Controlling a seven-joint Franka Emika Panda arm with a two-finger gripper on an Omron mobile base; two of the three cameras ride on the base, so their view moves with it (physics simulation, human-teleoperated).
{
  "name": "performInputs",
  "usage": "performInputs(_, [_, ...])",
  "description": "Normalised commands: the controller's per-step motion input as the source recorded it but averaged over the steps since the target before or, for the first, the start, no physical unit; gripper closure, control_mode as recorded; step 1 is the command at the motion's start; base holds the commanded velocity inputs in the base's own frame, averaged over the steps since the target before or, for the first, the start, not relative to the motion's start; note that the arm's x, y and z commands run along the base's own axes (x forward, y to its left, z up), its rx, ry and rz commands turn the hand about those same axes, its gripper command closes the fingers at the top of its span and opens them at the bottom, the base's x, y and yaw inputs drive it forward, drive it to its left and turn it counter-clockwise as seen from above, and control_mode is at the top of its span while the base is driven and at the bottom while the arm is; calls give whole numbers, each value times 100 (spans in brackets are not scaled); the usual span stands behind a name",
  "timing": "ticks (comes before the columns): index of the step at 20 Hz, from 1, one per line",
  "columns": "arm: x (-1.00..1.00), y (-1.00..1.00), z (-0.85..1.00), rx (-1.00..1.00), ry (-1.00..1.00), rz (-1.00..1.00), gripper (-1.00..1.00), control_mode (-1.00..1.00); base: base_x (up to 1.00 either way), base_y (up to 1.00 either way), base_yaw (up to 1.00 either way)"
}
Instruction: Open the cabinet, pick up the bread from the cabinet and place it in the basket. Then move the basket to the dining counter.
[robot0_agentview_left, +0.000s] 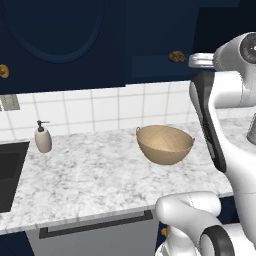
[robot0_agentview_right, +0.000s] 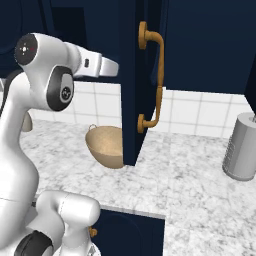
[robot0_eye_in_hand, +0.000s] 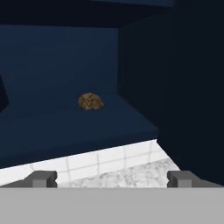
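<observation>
Bread (robot0_eye_in_hand: 90, 101) sits on the open cabinet (robot0_eye_in_hand: 65, 127) shelf, well ahead of our gripper (robot0_eye_in_hand: 111, 178); jaws stand wide, holding nothing; we should advance level, straddle the roll, close gently; basket (robot0_agentview_left: 164, 144) waits below.

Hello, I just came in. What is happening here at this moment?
A white robot arm is working at a dark navy wall cabinet whose door already stands open. Its claw is open and empty, pointed into the cabinet at a small brown bread roll lying on the shelf; it has not reached it yet. The tan basket waits empty on the marble counter below, near a soap dispenser.
</observation>
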Motion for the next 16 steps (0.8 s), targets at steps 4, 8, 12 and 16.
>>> performInputs(4, [39,0,0,0,0,0,-100,-100,0,0,0])
performInputs(8, [62,0,-4,2,0,7,-100,-100,0,0,0])
performInputs(12, [69,0,-21,5,0,18,-100,-100,0,0,0])
performInputs(16, [44,0,-3,3,11,9,-100,-100,0,0,0])
